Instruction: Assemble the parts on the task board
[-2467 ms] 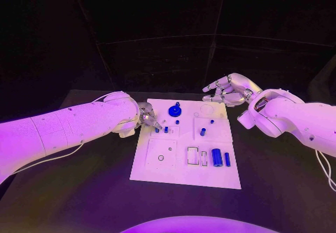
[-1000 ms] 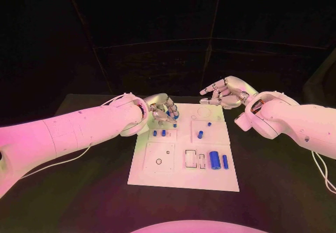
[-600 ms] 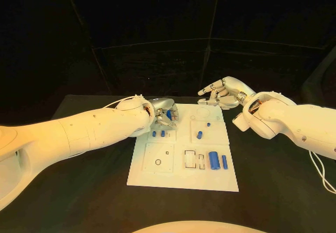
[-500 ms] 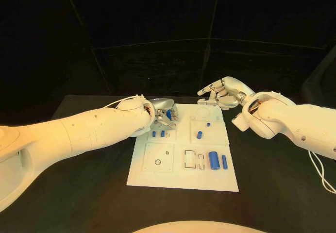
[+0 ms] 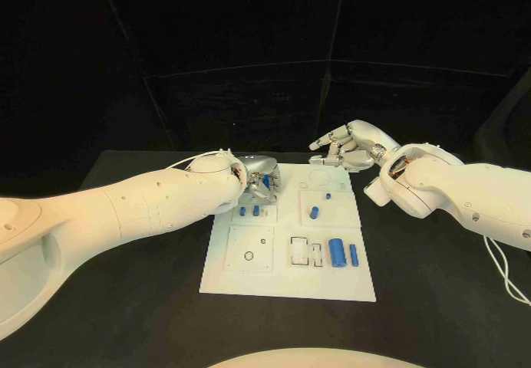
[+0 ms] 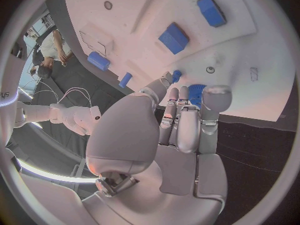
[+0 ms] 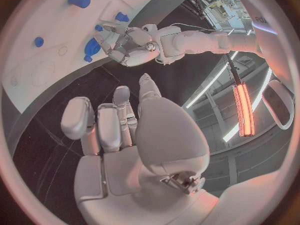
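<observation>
- While I hold the rig steady, my left hand [image 5: 259, 178] is down over the far left corner of the flat white task board [image 5: 282, 282], fingers [image 6: 182, 116] curled round the round blue gear-like part [image 6: 196, 92] standing there; whether they actually grip it I cannot tell.
- My right hand [image 5: 348, 146] hovers above the board's far edge, fingers loosely apart, holding nothing.
- Seemingly done: two short blue pegs [image 5: 249, 210] stand in the left block, and a blue peg [image 5: 314, 212] with a smaller one stands in the right block.
- Seemingly left: a thick blue cylinder [image 5: 335, 252] and a thin blue rod [image 5: 354, 255] lie loose near the right edge, beside empty rectangular slots [image 5: 301, 250].
- I judge the job somewhere near midway.
- All of it sits on the black desk [image 5: 133, 307].
</observation>
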### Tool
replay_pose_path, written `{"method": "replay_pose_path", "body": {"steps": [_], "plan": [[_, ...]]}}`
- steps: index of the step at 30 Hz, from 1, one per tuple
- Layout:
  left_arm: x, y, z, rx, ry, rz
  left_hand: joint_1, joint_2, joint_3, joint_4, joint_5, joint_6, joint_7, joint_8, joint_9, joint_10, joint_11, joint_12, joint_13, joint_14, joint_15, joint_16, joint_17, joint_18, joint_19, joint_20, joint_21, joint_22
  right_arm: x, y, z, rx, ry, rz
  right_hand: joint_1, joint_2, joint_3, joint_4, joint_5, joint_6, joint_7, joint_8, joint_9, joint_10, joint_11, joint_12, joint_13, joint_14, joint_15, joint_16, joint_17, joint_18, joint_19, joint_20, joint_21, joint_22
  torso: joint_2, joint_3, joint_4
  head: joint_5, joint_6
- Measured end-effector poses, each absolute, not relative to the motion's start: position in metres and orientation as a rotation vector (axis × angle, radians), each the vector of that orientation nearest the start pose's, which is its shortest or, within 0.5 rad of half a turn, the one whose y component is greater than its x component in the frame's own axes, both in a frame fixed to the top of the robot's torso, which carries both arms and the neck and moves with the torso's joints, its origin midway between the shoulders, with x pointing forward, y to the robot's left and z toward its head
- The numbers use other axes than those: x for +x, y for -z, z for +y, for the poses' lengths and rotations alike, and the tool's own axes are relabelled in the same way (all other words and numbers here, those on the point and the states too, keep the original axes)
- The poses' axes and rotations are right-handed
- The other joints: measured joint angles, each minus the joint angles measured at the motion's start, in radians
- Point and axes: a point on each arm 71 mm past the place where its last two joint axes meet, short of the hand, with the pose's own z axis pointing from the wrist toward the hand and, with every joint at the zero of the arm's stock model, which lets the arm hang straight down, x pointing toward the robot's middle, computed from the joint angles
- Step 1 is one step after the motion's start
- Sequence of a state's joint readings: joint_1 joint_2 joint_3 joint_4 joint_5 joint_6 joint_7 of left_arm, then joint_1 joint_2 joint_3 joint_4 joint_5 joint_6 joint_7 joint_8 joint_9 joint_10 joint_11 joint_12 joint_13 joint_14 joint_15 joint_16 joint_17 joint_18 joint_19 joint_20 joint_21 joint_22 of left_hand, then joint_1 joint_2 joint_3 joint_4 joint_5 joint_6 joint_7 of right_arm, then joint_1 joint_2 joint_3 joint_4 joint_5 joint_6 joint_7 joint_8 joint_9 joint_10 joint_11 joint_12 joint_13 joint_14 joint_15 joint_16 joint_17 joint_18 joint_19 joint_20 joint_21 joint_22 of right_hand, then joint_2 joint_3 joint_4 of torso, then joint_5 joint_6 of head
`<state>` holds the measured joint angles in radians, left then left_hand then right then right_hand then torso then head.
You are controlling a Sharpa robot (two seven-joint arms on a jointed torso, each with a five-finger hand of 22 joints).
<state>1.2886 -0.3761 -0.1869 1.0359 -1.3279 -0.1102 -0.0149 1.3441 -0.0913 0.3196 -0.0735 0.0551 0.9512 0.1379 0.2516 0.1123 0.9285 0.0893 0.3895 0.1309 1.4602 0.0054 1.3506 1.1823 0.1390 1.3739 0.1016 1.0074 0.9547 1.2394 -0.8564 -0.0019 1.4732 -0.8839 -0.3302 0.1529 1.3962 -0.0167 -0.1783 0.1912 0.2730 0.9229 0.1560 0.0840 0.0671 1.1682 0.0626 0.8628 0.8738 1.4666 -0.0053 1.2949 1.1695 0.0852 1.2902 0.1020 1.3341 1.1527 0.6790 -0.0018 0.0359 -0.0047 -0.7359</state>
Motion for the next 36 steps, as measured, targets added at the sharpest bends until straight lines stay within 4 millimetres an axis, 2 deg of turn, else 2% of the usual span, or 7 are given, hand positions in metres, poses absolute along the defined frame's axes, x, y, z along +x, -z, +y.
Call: {"method": "replay_pose_path", "body": {"steps": [17, 28, 32, 36], "plan": [[0.5518, 0.221, 0.0847, 0.339, 0.611, 1.928, -0.005, 0.005, 0.038, -0.005, 0.0, 0.027, -0.003, -0.014, -0.014, 0.039, -0.002, -0.02, -0.033, 0.0, 0.0, 0.0, -0.019, 0.0, 0.0, 0.0, 0.025, 0.028, 0.5053, 0.1488, -0.2174, 0.278, -1.059, 1.584, 0.0, 0.0, -0.003, -0.003, 0.0, 0.0, 0.0, 0.0, 0.0, 0.0, 0.0, 0.0, 0.0, 0.0, 0.0, 0.0, 0.001, 0.0, 0.0, 0.0, 0.0, 0.0, 0.0, -0.0004, 0.0011, -0.003, -0.001], [0.5521, 0.2214, 0.0824, 0.343, 0.612, 1.926, -0.019, -0.01, 0.059, -0.01, 0.0, 0.018, 0.005, -0.06, -0.037, 0.067, -0.004, -0.05, -0.061, 0.003, -0.004, 0.004, -0.029, 0.0, 0.0, 0.0, 0.036, 0.045, 0.5053, 0.1488, -0.2169, 0.278, -1.06, 1.584, 0.0, 0.0, -0.003, -0.003, 0.0, 0.0, 0.0, 0.0, 0.0, 0.0, 0.0, 0.0, 0.0, 0.0, 0.0, 0.0, 0.001, 0.0, 0.0, 0.0, 0.0, 0.0, 0.0, -0.0004, 0.0011, -0.002, -0.003], [0.5518, 0.2213, 0.081, 0.346, 0.615, 1.926, -0.031, -0.021, 0.06, -0.008, 0.0, 0.0, -0.002, -0.081, -0.045, 0.067, -0.004, -0.061, -0.063, 0.003, -0.003, 0.004, -0.033, 0.0, 0.0, 0.0, 0.04, 0.047, 0.5053, 0.1488, -0.2169, 0.278, -1.06, 1.584, 0.0, 0.0, -0.003, -0.003, 0.0, 0.0, 0.0, 0.0, 0.0, 0.0, 0.0, 0.0, 0.0, 0.0, 0.0, 0.0, 0.001, 0.0, 0.0, 0.0, 0.0, 0.0, 0.0, -0.0004, 0.0011, -0.003, -0.002], [0.5519, 0.2213, 0.0808, 0.347, 0.614, 1.928, -0.031, -0.021, 0.06, -0.008, 0.0, -0.003, -0.002, -0.081, -0.046, 0.067, -0.004, -0.064, -0.065, 0.003, -0.003, 0.004, -0.033, 0.0, 0.0, 0.0, 0.04, 0.048, 0.5053, 0.1488, -0.2168, 0.277, -1.06, 1.584, 0.0, 0.0, -0.003, -0.003, 0.0, 0.0, 0.0, 0.0, 0.0, 0.0, 0.0, 0.0, 0.0, 0.0, 0.0, 0.0, 0.001, 0.0, 0.0, 0.0, 0.0, 0.0, 0.0, -0.0004, 0.0011, -0.004, -0.001]]}}
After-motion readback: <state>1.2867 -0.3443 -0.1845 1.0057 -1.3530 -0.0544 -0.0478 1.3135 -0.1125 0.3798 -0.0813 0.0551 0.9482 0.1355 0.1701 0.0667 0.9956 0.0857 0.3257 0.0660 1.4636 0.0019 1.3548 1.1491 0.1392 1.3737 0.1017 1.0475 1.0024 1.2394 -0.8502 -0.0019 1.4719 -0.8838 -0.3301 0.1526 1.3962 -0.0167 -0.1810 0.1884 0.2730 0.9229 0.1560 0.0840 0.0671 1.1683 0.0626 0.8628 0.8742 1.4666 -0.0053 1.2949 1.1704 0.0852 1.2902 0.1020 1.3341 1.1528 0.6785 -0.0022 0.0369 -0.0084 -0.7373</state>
